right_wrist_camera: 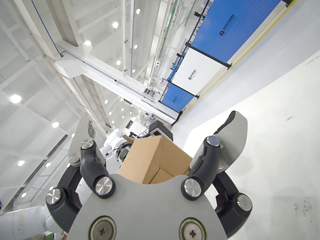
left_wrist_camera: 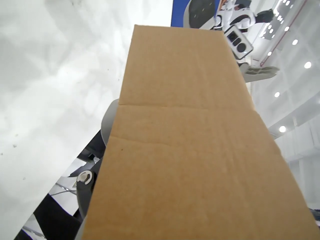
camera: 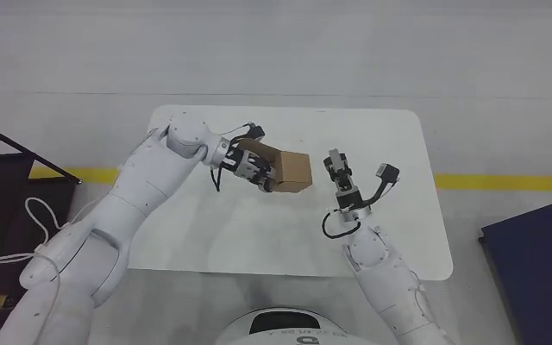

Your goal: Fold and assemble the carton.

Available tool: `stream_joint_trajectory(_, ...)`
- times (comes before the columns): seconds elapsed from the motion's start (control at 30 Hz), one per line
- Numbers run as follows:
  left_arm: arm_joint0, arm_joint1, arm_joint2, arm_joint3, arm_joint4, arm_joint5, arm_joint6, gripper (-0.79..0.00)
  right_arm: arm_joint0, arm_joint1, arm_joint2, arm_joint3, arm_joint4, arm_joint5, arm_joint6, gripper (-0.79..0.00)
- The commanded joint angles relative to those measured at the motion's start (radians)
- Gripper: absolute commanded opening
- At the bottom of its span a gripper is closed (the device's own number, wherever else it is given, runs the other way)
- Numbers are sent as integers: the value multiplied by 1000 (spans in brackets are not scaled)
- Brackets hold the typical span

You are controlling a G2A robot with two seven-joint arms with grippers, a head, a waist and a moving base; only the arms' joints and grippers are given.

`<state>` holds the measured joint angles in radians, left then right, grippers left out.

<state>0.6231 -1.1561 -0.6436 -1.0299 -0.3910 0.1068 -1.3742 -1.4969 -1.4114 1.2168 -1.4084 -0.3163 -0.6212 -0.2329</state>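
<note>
Black-fingered left gripper [camera: 255, 166] pinches the near end of the carton [camera: 291, 171], its jaws closed on the cardboard. In the left wrist view one finger [left_wrist_camera: 84, 191] lies along the edge of a brown panel [left_wrist_camera: 185, 138] that runs away from the camera and is crossed by two creases. The left forearm comes in from the table's left side, elbow raised and wrist turned toward the centre. The carton is a brown box shape over the middle of the table [camera: 379, 138]; whether it rests on the surface or is held just above it cannot be told. Its far end is closed and faces the right gripper [camera: 337, 159], with the outer cardboard [right_wrist_camera: 160, 173] seen in the right wrist view. The right gripper is spread wide and grips nothing, its fingers [right_wrist_camera: 233, 136] angled apart. It stands just beside the carton's closed end, with a narrow gap between them. The right forearm rises from the table's near edge. Carton and both grippers lie well in from every table edge. A yellow floor line [camera: 492, 182] runs beyond the table's right side.
</note>
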Motion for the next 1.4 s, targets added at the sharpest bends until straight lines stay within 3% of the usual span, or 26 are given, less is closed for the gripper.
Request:
stream_joint_trajectory(0.0,2,-1,21,-24,44,60,-7,-785,-3,0,-6,19,-16,28,14,0)
stream_joint_trajectory(0.3,-36,-29,129,-20,221,215,-28,-785,8,-5,0,157,9,37,-12,0)
stream_joint_trajectory(0.63,-113,-94,282,-4,375,278,-61,-785,-20,3,43,117,-31,40,-22,0)
stream_joint_trajectory(0.67,-119,-101,289,7,368,278,-61,-653,-22,4,42,110,-39,49,-15,0)
stream_joint_trajectory(0.7,-126,-107,294,16,361,277,-62,-437,-24,4,40,101,-43,54,-8,0)
stream_joint_trajectory(0.73,-130,-113,294,24,349,275,-64,-123,-26,4,37,91,-44,57,4,0)
stream_joint_trajectory(0.77,-134,-118,291,32,335,271,-67,0,-27,5,37,82,-50,64,13,0)
stream_joint_trajectory(0.97,-157,-125,274,51,328,198,-81,0,-23,5,24,21,-58,95,60,0)
stream_joint_trajectory(1.1,-161,-107,230,28,324,141,-60,0,-9,4,22,15,-49,105,77,0)
stream_joint_trajectory(1.23,-135,-59,147,0,304,96,-47,0,1,4,24,4,-66,102,68,0)
stream_joint_trajectory(1.37,-59,16,22,-49,282,18,-53,0,-13,9,42,-28,-96,75,59,0)
